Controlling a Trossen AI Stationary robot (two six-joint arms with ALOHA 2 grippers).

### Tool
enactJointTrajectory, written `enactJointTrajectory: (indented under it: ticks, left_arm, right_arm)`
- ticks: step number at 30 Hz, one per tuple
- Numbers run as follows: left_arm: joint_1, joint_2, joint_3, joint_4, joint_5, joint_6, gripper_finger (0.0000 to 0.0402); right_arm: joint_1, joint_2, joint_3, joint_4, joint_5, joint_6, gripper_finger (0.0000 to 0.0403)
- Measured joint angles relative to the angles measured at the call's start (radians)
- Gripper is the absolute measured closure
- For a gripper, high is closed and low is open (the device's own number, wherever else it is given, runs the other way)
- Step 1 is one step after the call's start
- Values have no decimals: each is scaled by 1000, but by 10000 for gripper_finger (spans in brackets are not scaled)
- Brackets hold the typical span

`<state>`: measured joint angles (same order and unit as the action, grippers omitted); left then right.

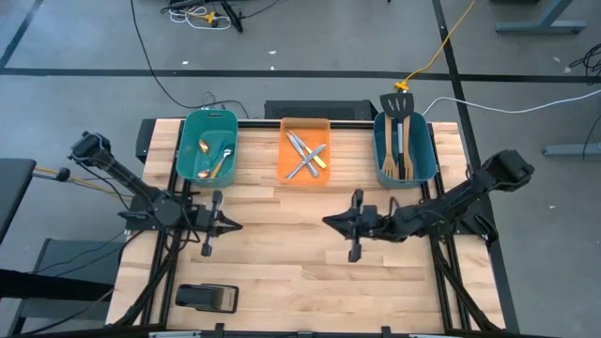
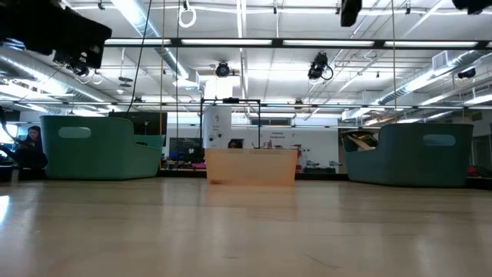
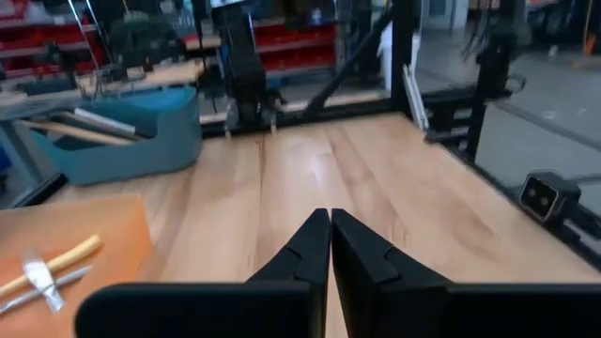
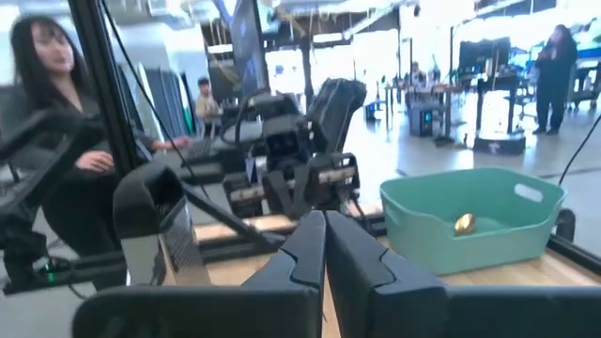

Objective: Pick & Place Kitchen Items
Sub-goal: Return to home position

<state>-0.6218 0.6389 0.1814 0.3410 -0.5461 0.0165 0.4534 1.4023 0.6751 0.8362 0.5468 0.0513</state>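
Three bins stand along the table's far edge. The left teal bin (image 1: 208, 144) holds spoons (image 1: 214, 161). The orange bin (image 1: 305, 149) holds silver knives and forks (image 1: 305, 155). The right teal bin (image 1: 405, 147) holds light-wood spatulas (image 1: 389, 150) and a black spatula (image 1: 397, 103) whose head sticks out over the far rim. My left gripper (image 1: 235, 224) is shut and empty at the table's middle left, and also shows in its wrist view (image 3: 330, 246). My right gripper (image 1: 329, 221) is shut and empty at the middle right, and also shows in its wrist view (image 4: 325, 246).
A tall black stand-like object with a hollow, curved top stands near the table's front left corner. Bare wood (image 1: 282, 253) lies between and in front of the two grippers. People show in the room beyond the table in the right wrist view (image 4: 56, 141).
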Motion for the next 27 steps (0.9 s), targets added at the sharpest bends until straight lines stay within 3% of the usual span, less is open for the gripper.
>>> enactJointTrajectory:
  ticks: [6,13,27]
  left_arm:
    - [25,0,-89,134,15,21,385]
    - [50,0,-122,147,141,-10,389]
    - [59,2,-172,164,174,-50,388]
  right_arm:
    - [-3,-77,-145,144,21,-18,382]
    - [-7,-115,-307,325,17,-42,382]
    - [-7,-115,-556,675,45,-68,382]
